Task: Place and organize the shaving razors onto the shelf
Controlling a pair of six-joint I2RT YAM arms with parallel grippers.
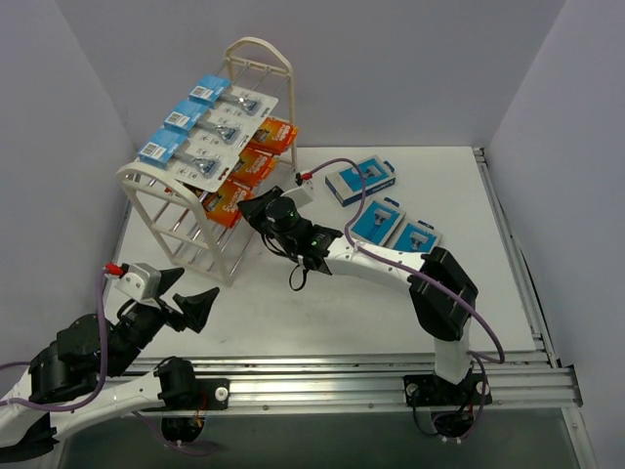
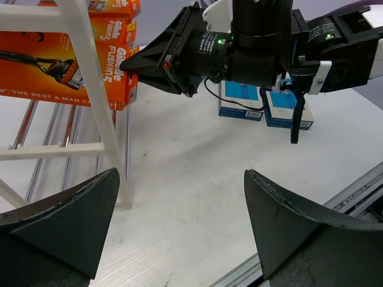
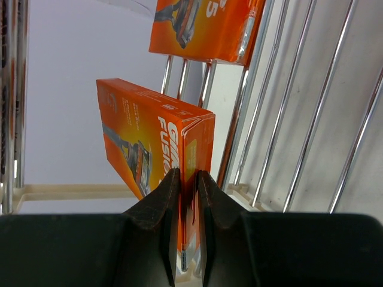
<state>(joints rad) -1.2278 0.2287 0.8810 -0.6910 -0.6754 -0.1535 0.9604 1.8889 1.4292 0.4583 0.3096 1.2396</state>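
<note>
The cream-white shelf (image 1: 156,191) stands at the back left, with three white blister-card razors (image 1: 210,132) on its top tier. Three orange razor boxes lie on the tier below. My right gripper (image 1: 248,205) is shut on the edge of the nearest orange box (image 1: 225,205). In the right wrist view the right gripper (image 3: 187,176) pinches that orange box (image 3: 149,143) between its fingers. Three blue-and-white razor boxes (image 1: 359,181) (image 1: 377,223) (image 1: 417,237) lie on the table at the right. My left gripper (image 1: 190,298) hangs open with nothing in it, in front of the shelf.
In the left wrist view my open left gripper (image 2: 181,173) faces the shelf's end frame (image 2: 90,78), the right arm's wrist (image 2: 239,48) and two blue boxes (image 2: 242,101). A metal rail (image 1: 371,376) runs along the table's near edge. Grey walls close in the left, back and right.
</note>
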